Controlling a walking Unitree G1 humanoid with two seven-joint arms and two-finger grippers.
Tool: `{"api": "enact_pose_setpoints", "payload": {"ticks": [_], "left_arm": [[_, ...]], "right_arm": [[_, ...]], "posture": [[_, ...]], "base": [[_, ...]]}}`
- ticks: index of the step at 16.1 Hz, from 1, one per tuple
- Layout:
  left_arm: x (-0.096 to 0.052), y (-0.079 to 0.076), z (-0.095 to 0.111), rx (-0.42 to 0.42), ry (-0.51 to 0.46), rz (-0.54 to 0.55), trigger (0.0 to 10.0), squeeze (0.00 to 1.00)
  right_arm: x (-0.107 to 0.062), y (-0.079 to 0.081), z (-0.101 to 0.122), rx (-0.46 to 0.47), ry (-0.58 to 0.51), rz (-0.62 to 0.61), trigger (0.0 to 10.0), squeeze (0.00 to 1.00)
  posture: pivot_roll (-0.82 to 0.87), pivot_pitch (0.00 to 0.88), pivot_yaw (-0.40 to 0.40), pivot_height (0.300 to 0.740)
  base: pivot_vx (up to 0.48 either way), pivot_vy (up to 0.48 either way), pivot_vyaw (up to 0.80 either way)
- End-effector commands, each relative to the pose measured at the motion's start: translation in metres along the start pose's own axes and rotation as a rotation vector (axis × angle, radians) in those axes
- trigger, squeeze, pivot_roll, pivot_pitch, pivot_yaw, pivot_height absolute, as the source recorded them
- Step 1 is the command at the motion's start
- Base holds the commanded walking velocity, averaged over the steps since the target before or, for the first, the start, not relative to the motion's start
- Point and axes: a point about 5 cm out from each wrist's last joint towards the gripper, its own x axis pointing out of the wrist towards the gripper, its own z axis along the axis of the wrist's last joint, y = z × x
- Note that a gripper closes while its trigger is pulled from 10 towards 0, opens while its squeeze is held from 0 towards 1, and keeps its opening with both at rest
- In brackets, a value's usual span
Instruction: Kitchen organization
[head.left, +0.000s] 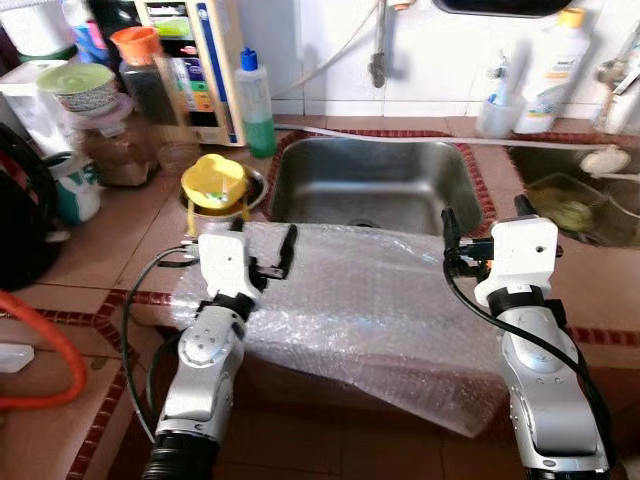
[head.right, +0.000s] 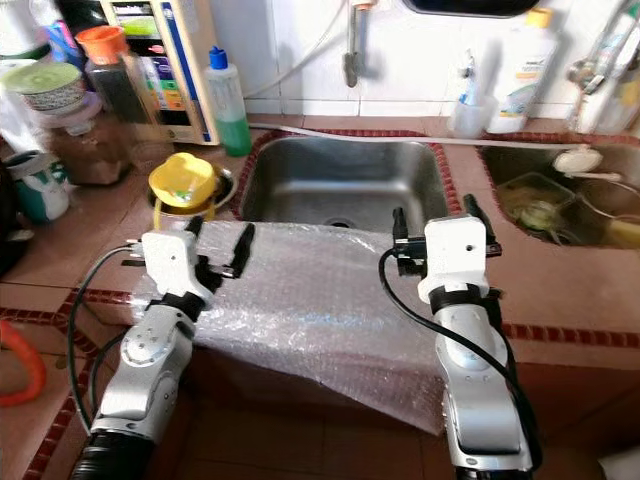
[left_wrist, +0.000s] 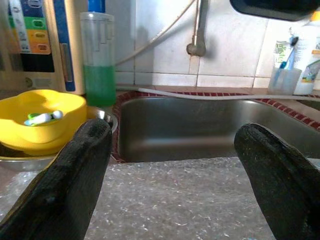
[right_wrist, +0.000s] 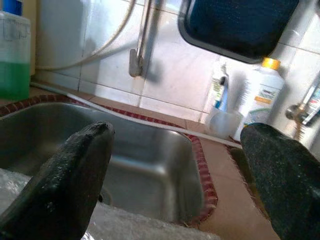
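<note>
From the head views, one clear bubble-wrap sheet (head.left: 370, 320) drapes over the counter edge before the stainless steel sink (head.left: 375, 185), not yet tidied. The left wrist view shows the left gripper (left_wrist: 172, 175) spread above it. The right wrist view shows the right gripper (right_wrist: 185, 175) spread too.

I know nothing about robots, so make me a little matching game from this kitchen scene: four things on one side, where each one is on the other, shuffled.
Things:
1. bubble wrap sheet
2. yellow bowl
3. green liquid bottle
4. sink

Places:
A. standing at the wall, left of the sink
B. draped over the counter's front edge
C. sitting in a metal bowl
D. set into the counter, behind the sheet

Pairs: 1-B, 2-C, 3-A, 4-D
</note>
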Motion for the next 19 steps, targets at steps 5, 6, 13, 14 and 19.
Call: {"api": "enact_pose_setpoints", "payload": {"ticks": [5,6,13,14,19], "left_arm": [[-0.001,0.004,0.0,0.003,0.006,0.008,10.0,0.0],[-0.001,0.004,0.0,0.004,0.007,0.008,10.0,0.0],[-0.001,0.005,0.001,-0.001,-0.003,0.029,10.0,0.0],[-0.001,0.006,0.002,0.012,-0.003,0.04,10.0,0.0],[0.003,0.027,0.009,0.11,-0.033,0.143,10.0,0.0]], "right_arm": [[0.0,0.001,0.002,-0.003,-0.009,0.004,10.0,0.0],[0.0,0.001,0.002,-0.004,-0.009,0.004,10.0,0.0],[-0.001,0.002,0.001,-0.001,-0.005,0.003,10.0,0.0],[-0.001,0.002,0.001,-0.001,-0.006,0.003,10.0,0.0],[0.0,0.005,0.004,0.019,-0.013,0.038,10.0,0.0]], "posture": [[-0.12,0.0,0.057,0.74],[-0.12,0.0,0.058,0.74],[-0.12,0.0,0.059,0.74],[-0.12,0.0,0.059,0.74],[-0.11,0.0,0.053,0.74]], "base": [[0.284,0.0,0.0],[0.3,0.0,0.0],[0.17,0.0,0.0],[0.0,0.0,0.0],[0.0,0.0,0.0]]}}
